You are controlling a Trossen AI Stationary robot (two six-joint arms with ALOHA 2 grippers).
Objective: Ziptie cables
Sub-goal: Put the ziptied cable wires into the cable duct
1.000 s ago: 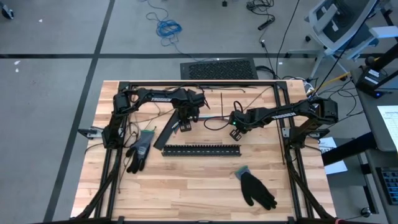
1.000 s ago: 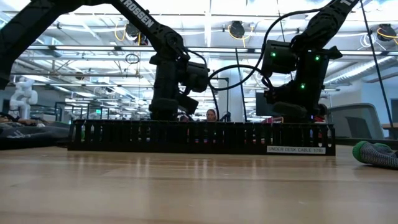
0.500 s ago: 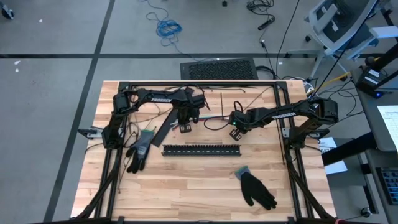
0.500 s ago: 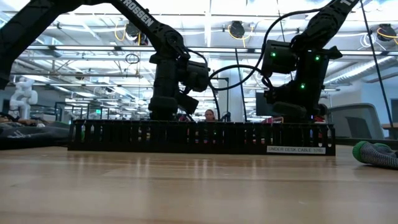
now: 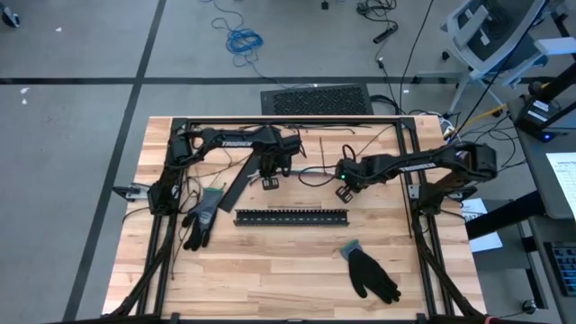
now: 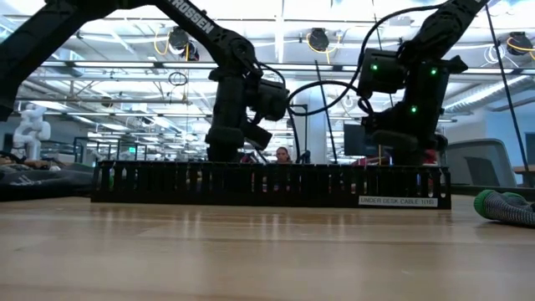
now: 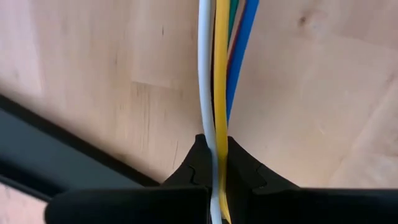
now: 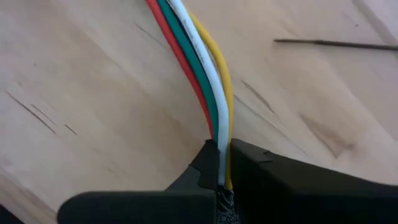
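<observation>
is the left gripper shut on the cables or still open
Shut on the cables: the left gripper pinches the white and yellow wires between its fingertips.

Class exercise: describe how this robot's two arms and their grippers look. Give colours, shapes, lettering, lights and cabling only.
Both arms are dark, jointed, tubular links. The left arm bears white TROSSEN lettering. The right arm shows small green lights, and black cables loop between the two. The left gripper and right gripper each have two black, wedge-shaped fingers.
</observation>
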